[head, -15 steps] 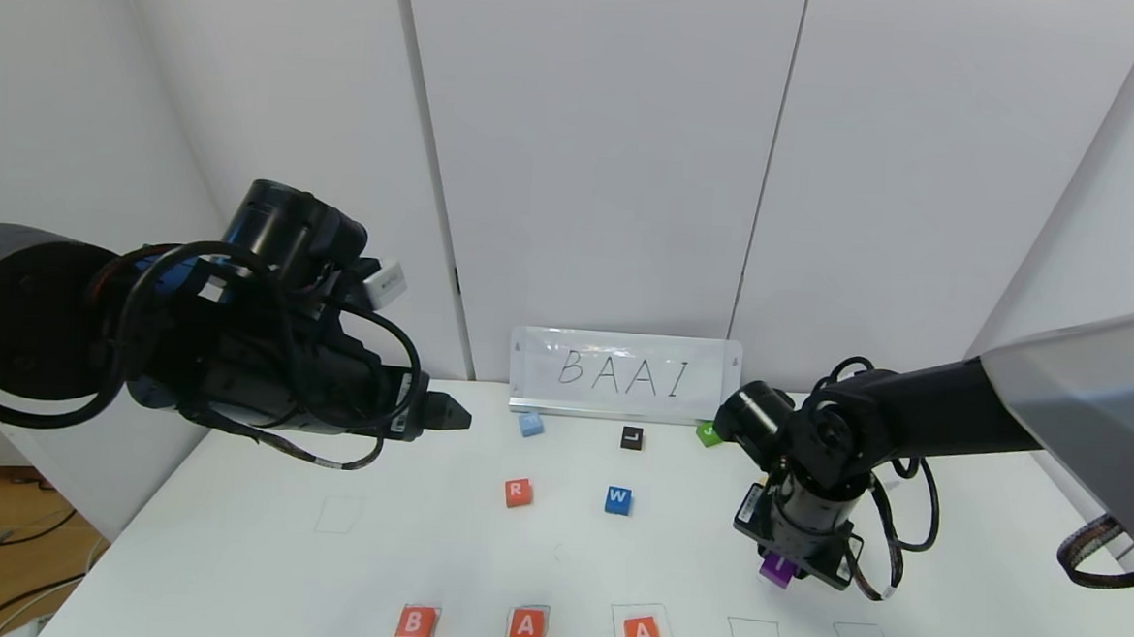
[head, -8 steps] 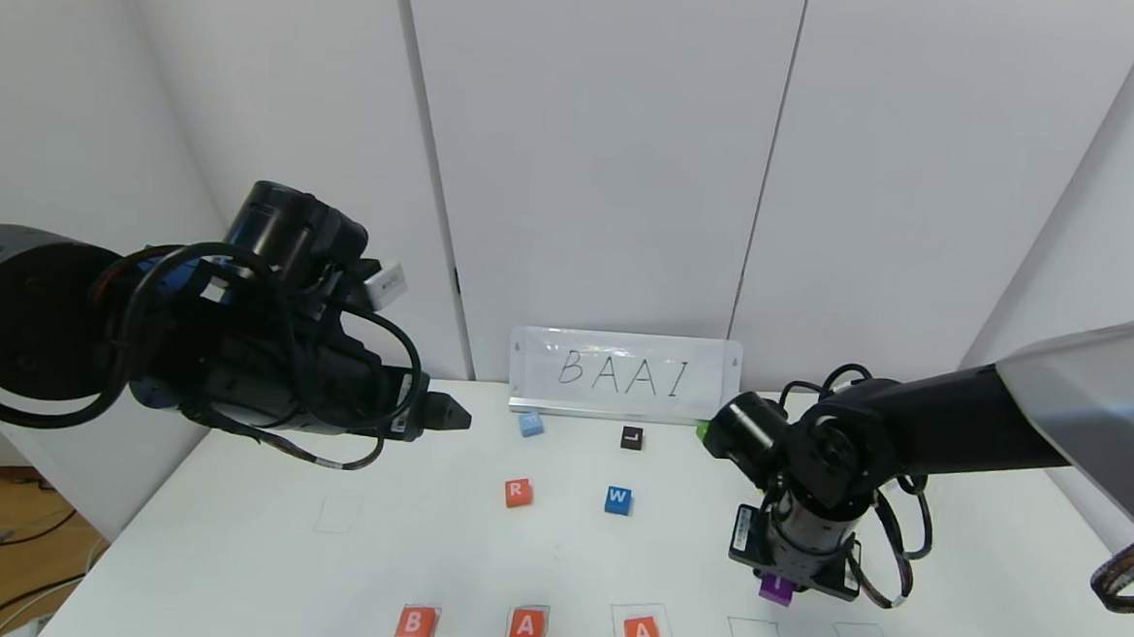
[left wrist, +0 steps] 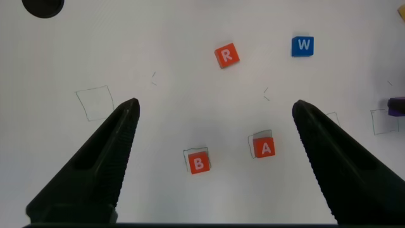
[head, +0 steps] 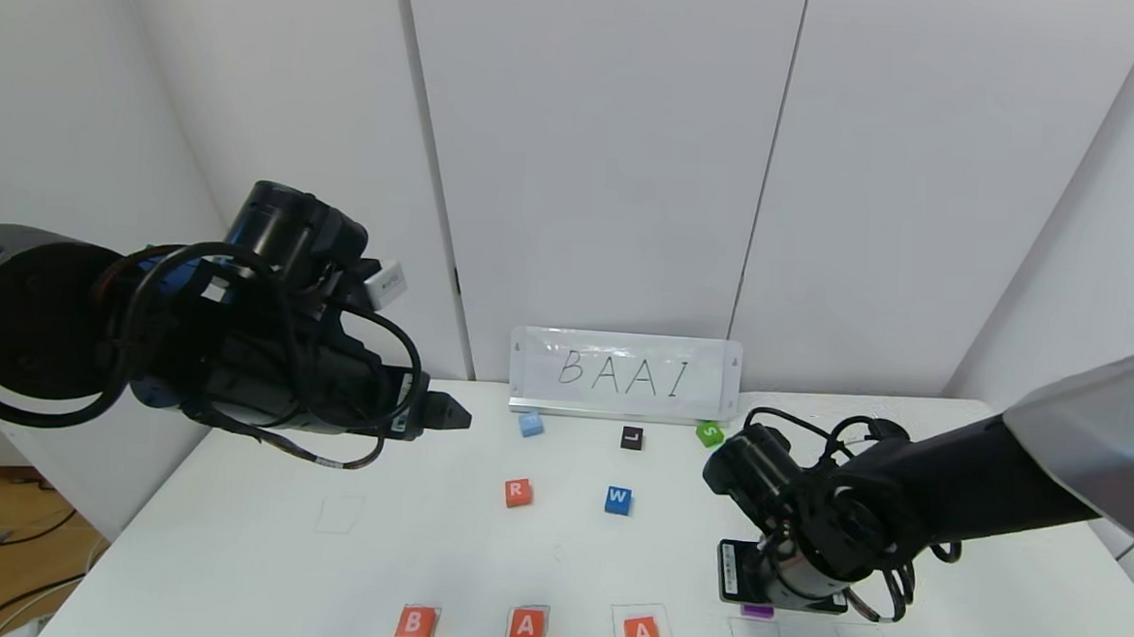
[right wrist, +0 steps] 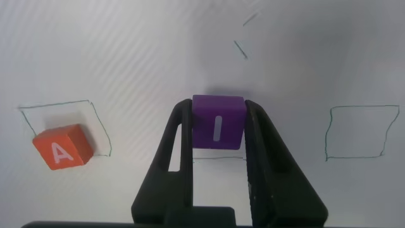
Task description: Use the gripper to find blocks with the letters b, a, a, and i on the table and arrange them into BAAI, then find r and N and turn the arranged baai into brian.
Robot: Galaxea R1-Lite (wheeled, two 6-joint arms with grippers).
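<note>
The purple I block is being gripped between the jaws of the right gripper, its white letter facing the wrist camera. In the head view only a sliver of this block is showing under the right gripper, which is being held low over the white surface. A green square outline is lying directly under the clenched jaws, partly hidden by them. Just beside the jaws on one side, an orange A block is sitting inside its own outline; on the other side, an unfilled green outline is drawn.

In the head view, the orange B block and two orange A blocks are lined up in a row to the left of the right gripper's jaws. The orange R block and the blue W block are lying beyond that row, well apart from either pair of jaws.

The left gripper is being held high with its jaws spread wide and nothing between them. Seen through that gap are the B block, one A block, the R block and the W block.
</note>
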